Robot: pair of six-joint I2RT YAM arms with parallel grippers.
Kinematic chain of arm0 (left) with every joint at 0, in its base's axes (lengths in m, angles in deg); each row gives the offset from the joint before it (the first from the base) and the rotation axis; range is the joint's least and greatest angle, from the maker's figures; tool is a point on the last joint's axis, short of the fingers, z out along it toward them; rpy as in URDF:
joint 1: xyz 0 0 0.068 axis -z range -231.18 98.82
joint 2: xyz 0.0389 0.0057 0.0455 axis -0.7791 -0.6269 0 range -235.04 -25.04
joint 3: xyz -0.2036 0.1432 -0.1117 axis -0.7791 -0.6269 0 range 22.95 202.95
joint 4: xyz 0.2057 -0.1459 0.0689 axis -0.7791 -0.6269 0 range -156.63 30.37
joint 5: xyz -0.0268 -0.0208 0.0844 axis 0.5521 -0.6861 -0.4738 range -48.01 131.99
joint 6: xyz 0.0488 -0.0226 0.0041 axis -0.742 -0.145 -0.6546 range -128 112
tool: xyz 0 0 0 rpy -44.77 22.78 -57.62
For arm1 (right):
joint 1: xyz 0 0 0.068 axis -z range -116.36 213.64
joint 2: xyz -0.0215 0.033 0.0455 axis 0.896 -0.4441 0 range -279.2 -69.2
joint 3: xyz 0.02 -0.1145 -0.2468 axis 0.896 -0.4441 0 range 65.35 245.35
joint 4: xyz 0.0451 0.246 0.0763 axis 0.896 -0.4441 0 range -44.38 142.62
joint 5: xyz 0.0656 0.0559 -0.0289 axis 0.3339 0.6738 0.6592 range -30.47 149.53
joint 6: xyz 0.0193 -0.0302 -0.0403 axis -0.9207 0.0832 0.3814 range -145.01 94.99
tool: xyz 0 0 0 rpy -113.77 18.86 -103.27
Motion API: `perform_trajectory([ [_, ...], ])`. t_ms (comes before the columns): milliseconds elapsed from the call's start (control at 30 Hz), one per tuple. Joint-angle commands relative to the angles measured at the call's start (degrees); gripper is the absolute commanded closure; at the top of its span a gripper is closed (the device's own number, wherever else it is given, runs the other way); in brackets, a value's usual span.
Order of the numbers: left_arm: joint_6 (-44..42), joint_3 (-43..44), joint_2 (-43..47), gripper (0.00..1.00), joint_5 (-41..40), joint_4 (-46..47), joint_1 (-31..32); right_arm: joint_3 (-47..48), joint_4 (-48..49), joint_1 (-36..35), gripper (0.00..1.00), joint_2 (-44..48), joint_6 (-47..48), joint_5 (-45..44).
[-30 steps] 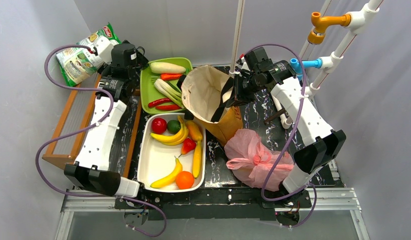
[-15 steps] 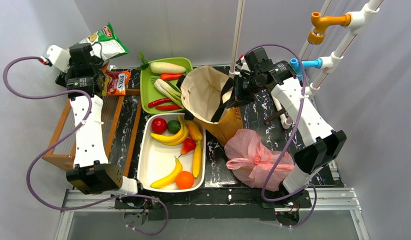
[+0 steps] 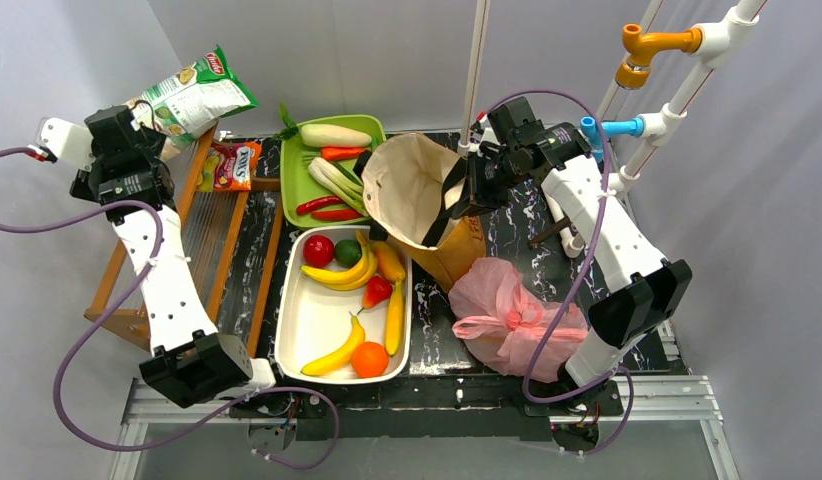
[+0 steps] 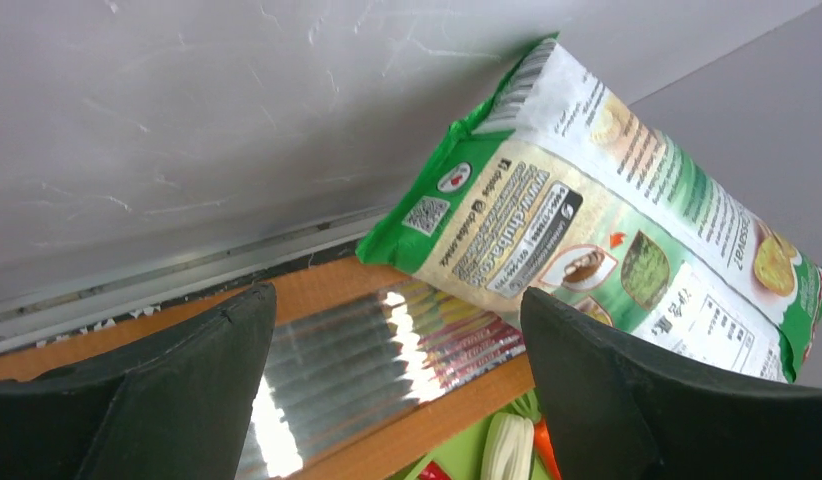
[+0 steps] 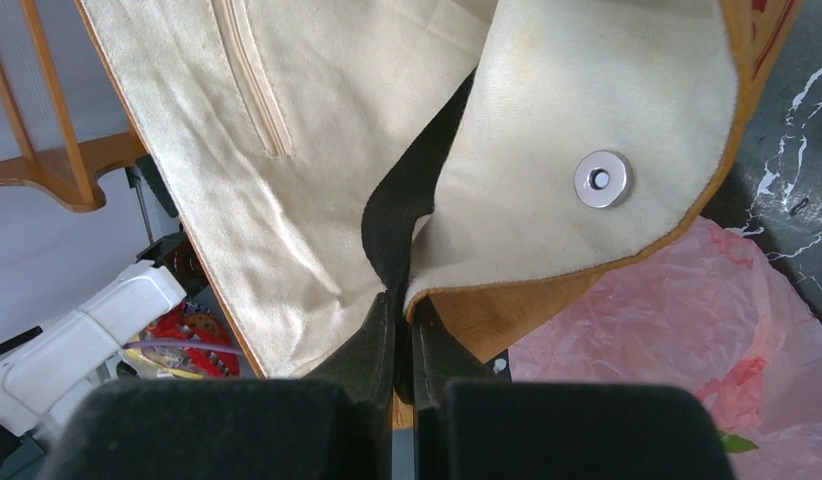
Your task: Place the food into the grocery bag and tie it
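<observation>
Black pads wide apart, our left claw (image 4: pixel 397 300) is gaping about as far as it goes and gripping nothing. Through it we are looking at the crisp packet (image 4: pixel 607 220), just beyond the tips and above the wooden rack (image 4: pixel 327 285). Our right claw (image 5: pixel 407 300) is pinching shut on the rim of the brown bag (image 5: pixel 287 150), at its black strap, and we are judging that it is propping that mouth open.

Moving outward, we are finding the food (image 3: pixel 339 272) in the white tray (image 3: pixel 292 335), nearer the arm bases and to the right of the left claw, well apart from it. The bananas are mostly lying with their long axes running left to right or aslant. The pink bag (image 3: pixel 492 290) is sitting bunched on the table just right of the tray, near the right arm's base and close against the brown bag.

We are judging the left arm to be the only free one. Its reach is needing to come toward the bases and rightward to the tray.
</observation>
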Motion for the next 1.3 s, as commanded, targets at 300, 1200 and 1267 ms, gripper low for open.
perform_trajectory([
  [300, -2.0, -5.8, -2.2, 0.15, 11.6, 12.0, -7.3, 2.2, -2.3, -0.3, 0.99, -1.8, 2.8, 2.4],
  [1200, 7.9, -8.3, -9.0, 0.92, 27.9, 22.9, -10.2, 4.9, -2.8, 0.0, 0.99, -5.5, 3.8, 3.1],
  [1267, 7.7, -7.5, -9.2, 1.0, 29.4, 23.1, -10.2, 5.0, -2.8, 0.1, 0.99, -5.6, 3.8, 3.1],
])
